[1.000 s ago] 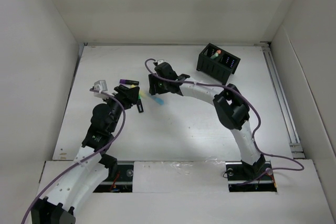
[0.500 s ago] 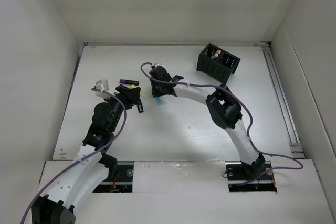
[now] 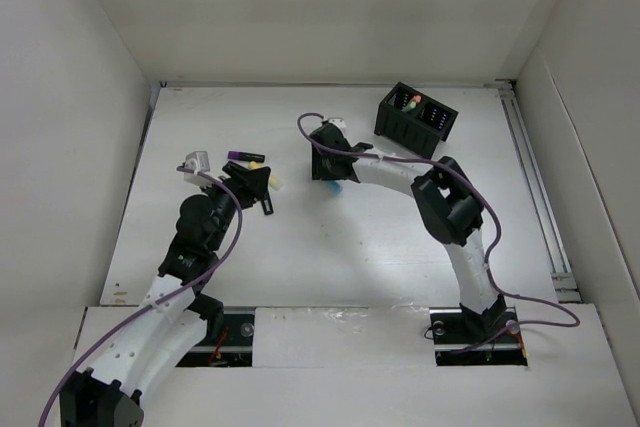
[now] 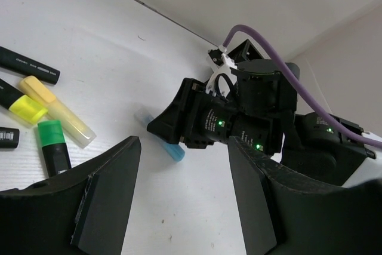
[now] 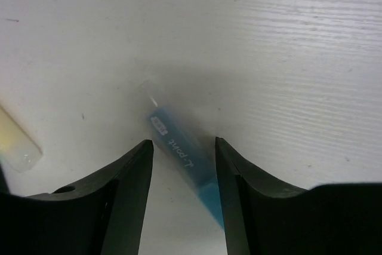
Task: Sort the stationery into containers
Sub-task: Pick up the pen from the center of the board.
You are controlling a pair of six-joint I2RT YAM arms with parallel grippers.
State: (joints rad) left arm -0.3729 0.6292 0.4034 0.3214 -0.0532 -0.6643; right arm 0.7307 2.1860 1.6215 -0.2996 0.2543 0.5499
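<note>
Seen from above, the right fingers (image 3: pixel 326 171) hang low over the middle of the desk (image 3: pixel 350 247). They are directly above a blue highlighter (image 3: pixel 336 188) whose end peeps out on the near side. The organiser box (image 3: pixel 402 128) stands well apart at the far right, with a few coloured caps showing in one compartment. The left fingers (image 3: pixel 253 185) hover beside the loose pens on the left. In the left wrist view those left fingers are spread wide with nothing between them. Beyond them the blue highlighter lies flat on the desk under the right arm's tip, apart from the yellow highlighter (image 4: pixel 62 114), the green-capped pen (image 4: pixel 54 150) and the black marker (image 4: pixel 27 65). In the right wrist view the right fingers are parted, one on each side of the blue highlighter, which lies slantwise in the gap and looks blurred. Neither pad visibly presses it, so I judge it straddled, not gripped. The step in hand looks like the pick-up. To do it well, turn the wrist so the pads meet the barrel squarely, centre on it, lower the tips close to the desk, then close firmly before lifting. A slanted grip may spin the pen out or catch only its cap.
</note>
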